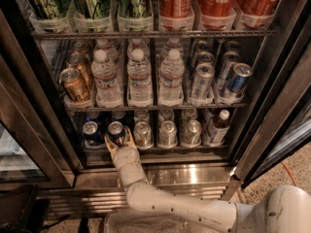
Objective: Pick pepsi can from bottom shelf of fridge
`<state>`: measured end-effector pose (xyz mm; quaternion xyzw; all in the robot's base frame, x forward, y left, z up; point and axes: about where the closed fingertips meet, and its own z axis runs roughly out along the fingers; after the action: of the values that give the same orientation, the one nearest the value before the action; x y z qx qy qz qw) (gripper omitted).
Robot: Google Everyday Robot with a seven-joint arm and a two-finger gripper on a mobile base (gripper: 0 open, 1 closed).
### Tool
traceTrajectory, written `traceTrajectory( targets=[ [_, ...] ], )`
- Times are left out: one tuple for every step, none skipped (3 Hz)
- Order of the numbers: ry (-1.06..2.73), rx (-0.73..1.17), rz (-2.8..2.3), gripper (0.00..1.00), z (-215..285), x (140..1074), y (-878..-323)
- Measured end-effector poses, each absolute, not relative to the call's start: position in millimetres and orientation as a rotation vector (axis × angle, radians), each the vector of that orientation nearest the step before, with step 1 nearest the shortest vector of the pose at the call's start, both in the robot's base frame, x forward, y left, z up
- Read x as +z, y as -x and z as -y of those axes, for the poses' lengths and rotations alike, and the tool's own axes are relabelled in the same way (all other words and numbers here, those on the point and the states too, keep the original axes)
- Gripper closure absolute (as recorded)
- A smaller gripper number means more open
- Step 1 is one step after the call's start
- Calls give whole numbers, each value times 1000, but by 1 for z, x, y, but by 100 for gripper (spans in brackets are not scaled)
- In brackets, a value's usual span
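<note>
The fridge (194, 174) stands open with its dark wire racks in view. On the bottom shelf (165, 150), two short dark-blue pepsi cans stand at the left: one (90, 132) at the far left and one (115, 129) beside it. My gripper (119, 141) reaches in from below on the white arm. It is closed, with one finger on each side of the second pepsi can's lower part. That can's base is hidden behind the gripper.
Plain silver short cans (167, 133) stand to the right of the pepsi cans, then a small dark bottle (216, 125). The rack above holds water bottles (139, 77), gold cans (74, 84) and slim blue-silver cans (237, 80). The steel door frame (43, 110) stands close on the left.
</note>
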<state>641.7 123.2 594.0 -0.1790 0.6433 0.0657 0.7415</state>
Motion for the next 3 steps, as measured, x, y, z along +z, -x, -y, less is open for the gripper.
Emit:
traceTrajectory(
  targets=[
    [380,165,-1399,100,-125,608,-632],
    [368,199,-1379,100,-129,629,-617],
    [365,223,-1379,100,-130,641,-604]
  ],
)
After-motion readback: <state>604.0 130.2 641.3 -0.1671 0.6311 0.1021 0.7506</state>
